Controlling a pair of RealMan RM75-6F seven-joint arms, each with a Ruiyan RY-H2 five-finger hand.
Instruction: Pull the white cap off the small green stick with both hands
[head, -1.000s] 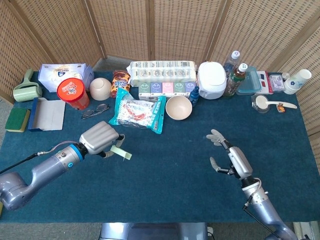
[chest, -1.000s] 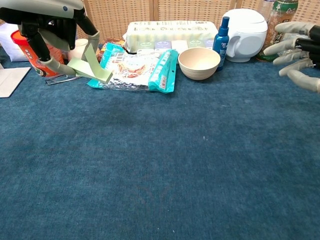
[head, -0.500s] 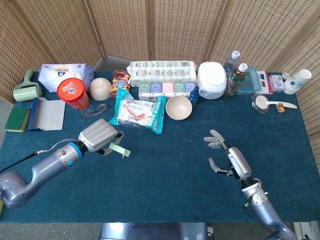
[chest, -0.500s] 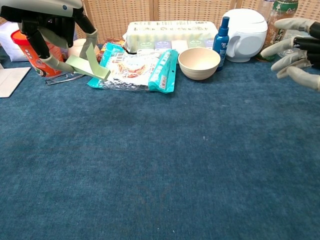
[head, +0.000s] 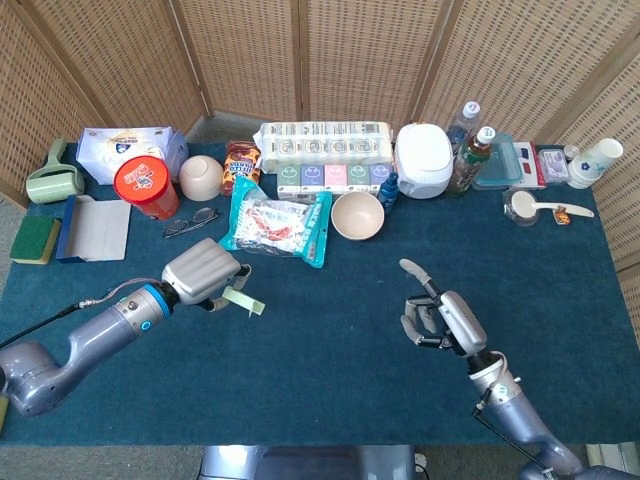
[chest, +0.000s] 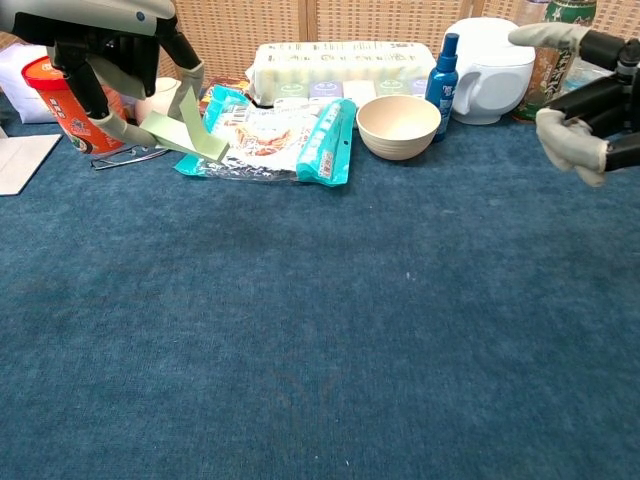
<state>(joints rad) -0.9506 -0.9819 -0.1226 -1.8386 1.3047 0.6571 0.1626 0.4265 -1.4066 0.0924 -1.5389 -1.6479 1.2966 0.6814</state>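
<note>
Left, the left hand (head: 203, 273) grips the small green stick (head: 240, 301) above the blue cloth (head: 330, 350), just near of the snack packet (head: 275, 226). Right, well apart across open cloth, the right hand (head: 438, 317), holding nothing, one finger out, others curled. Far edge crowded: beige bowl (head: 357, 214), white rice cooker (head: 424, 160), bottles.

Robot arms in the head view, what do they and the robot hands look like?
Both arms are smooth silver-grey metallic tubes. The left arm has a blue ring near the wrist and a thin black cable running alongside it. The left robot hand has a boxy light-grey back; the right robot hand is grey with dark gaps at the finger links.
</note>
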